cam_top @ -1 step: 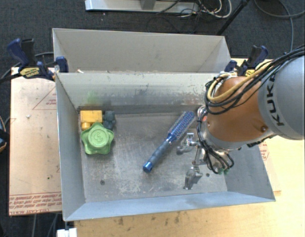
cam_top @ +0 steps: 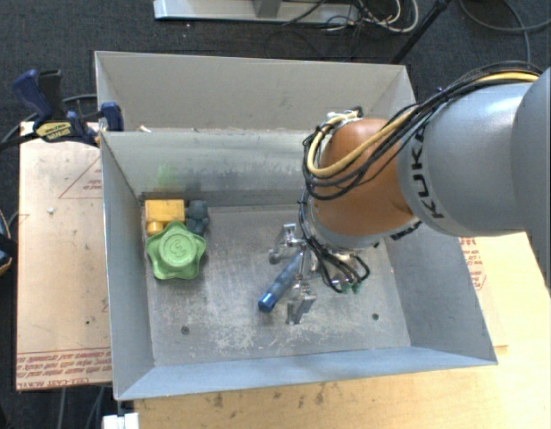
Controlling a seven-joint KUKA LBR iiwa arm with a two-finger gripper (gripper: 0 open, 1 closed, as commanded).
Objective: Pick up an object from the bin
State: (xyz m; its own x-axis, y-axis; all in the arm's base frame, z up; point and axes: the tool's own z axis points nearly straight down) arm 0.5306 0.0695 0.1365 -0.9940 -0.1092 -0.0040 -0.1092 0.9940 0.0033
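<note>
Evidently, the jaws are held spread astride the slim blue stick (cam_top: 279, 290) in the bin (cam_top: 125, 266) so it can be clamped; nothing is gripped yet.

Green lobed flower-shaped plastic knob (cam_top: 176, 252) lying at left of grey metal bin (cam_top: 123, 266), touching yellow rectangular block (cam_top: 163, 212) sitting just behind it. Small dark grey-blue lumpy piece (cam_top: 197, 215) resting just beside block, at knob's upper right.
</note>
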